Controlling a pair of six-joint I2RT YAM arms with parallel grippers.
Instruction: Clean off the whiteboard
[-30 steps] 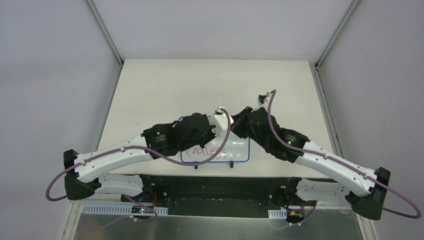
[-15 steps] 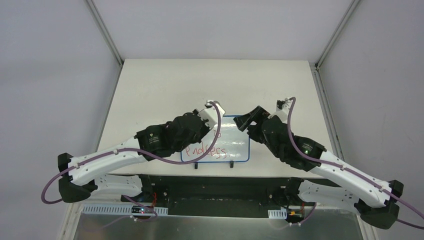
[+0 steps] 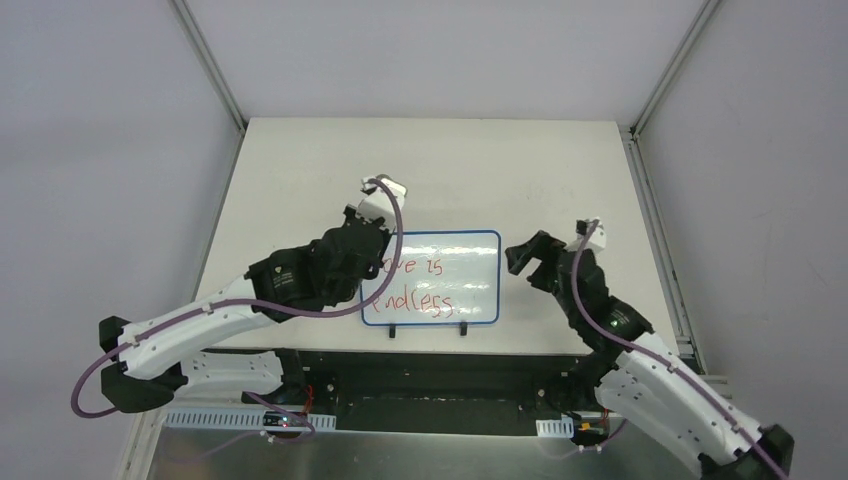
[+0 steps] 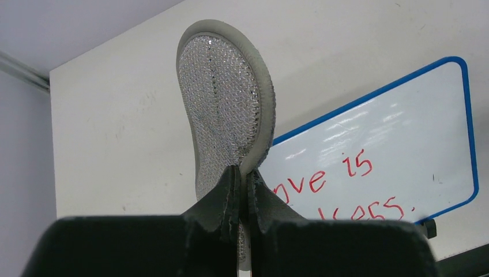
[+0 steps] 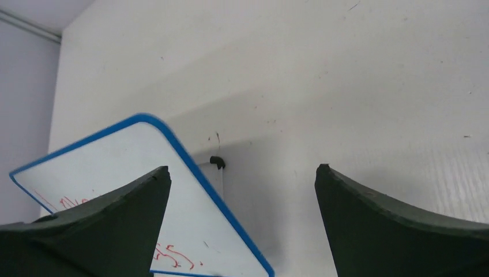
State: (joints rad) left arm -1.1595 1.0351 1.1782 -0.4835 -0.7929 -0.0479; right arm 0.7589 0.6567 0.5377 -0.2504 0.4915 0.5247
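The whiteboard (image 3: 470, 268) has a blue frame and stands on small feet at the table's near middle, with red writing (image 3: 415, 285) on its left half. In the left wrist view the whiteboard (image 4: 403, 127) lies to the right, with the red writing (image 4: 354, 167) readable. My left gripper (image 3: 366, 214) hovers at the board's upper left corner, shut on a grey mesh eraser pad (image 4: 222, 98) that sticks up from the gripper (image 4: 242, 180). My right gripper (image 3: 527, 253) is open and empty, just right of the board. Its wrist view shows the whiteboard's corner (image 5: 115, 167) under the left finger (image 5: 132, 196).
The board's black stand feet (image 3: 392, 333) (image 3: 463, 330) sit close to the table's near edge. A small black clip (image 5: 217, 162) shows behind the board. Metal frame posts (image 3: 212, 65) (image 3: 675, 65) rise at the table's back corners. Bare white table (image 3: 450, 170) lies beyond the board.
The two grippers were together over the board. The right one has opened and drawn back right. The left has carried the eraser pad to the board's upper left, uncovering the writing.
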